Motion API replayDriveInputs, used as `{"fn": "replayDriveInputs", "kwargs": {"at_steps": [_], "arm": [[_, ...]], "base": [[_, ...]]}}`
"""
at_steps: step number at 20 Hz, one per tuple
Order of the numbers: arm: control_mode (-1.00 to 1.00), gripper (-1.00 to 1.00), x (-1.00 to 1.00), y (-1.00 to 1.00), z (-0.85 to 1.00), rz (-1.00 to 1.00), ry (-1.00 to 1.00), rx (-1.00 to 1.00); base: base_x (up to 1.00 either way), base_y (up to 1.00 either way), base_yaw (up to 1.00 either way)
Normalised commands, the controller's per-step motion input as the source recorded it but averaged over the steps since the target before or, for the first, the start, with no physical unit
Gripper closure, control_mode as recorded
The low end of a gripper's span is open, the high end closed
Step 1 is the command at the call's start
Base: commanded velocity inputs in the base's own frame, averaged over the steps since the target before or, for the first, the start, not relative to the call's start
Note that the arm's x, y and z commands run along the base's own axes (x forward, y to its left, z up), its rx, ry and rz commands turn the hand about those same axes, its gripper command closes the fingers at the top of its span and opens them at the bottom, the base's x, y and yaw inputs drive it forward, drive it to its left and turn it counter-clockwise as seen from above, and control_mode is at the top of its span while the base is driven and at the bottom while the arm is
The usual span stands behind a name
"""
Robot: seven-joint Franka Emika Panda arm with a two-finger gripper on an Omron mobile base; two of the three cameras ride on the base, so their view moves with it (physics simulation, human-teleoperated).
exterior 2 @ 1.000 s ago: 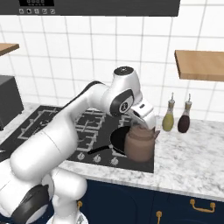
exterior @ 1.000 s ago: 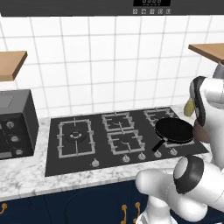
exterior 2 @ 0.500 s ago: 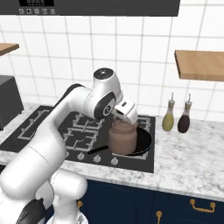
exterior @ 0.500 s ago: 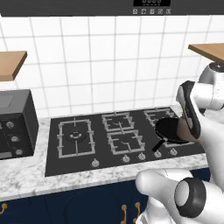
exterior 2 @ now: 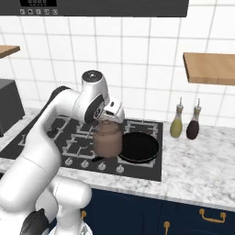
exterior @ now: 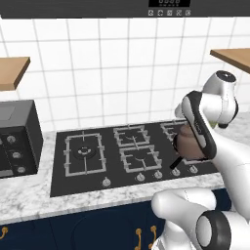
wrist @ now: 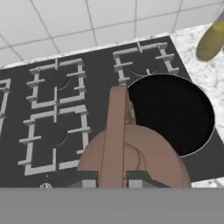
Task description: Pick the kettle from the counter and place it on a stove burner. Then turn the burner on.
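the jaws (wrist: 108,180) are closed on the arched handle of the kettle (exterior 2: 108,139), one dark fingertip on each side of the brown strap at the bottom centre of the hand view. the kettle hangs off the worktop (exterior 2: 215,170), over the black cooktop (exterior: 93,177). in the right base view it sits at the middle of the frame, just left of the round black pan (exterior 2: 139,147), its lower edge overlapping the pan's rim in the picture; whether the two touch cannot be told. in the left base view the kettle (exterior: 188,144) shows at the right of the frame, partly behind the white forearm, above the front row of knobs (exterior: 140,177).

in the hand view the kettle's rounded brown body (wrist: 148,158) fills the lower centre, with the pan (wrist: 175,113) directly to its upper right and two smaller grates (wrist: 54,127) to its left.

the large stove burner (exterior: 83,153), a wide square grate round a double ring, lies at the left end of the cooktop in the left base view, well apart from the kettle, with the middle burners between them.

two slim bottles, one yellow-green (exterior 2: 176,126) and one dark (exterior 2: 193,127), stand on the marble at the right of the right base view, under a wooden shelf (exterior 2: 209,68). a dark appliance (exterior: 17,144) stands at the left edge of the left base view.
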Motion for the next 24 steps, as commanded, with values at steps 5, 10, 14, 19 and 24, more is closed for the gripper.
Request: {"fn": "replayDriveInputs", "kwargs": {"at_steps": [5,10,14,19,24], "arm": [[-1.0,1.0,-0.03,0.39,0.08,0.14,0.0,-0.06],[-1.0,1.0,0.0,0.51,0.15,0.05,0.0,0.0],[-1.0,1.0,0.01,0.43,0.13,0.0,0.0,0.0],[-1.0,1.0,0.02,0.32,0.16,0.0,-0.01,0.0],[-1.0,1.0,0.17,0.35,0.09,0.0,-0.02,0.0]], "base": [[0.0,0.0,0.0],[0.0,0.0,0.0],[0.0,0.0,0.0],[0.0,0.0,0.0],[0.0,0.0,0.0]]}}
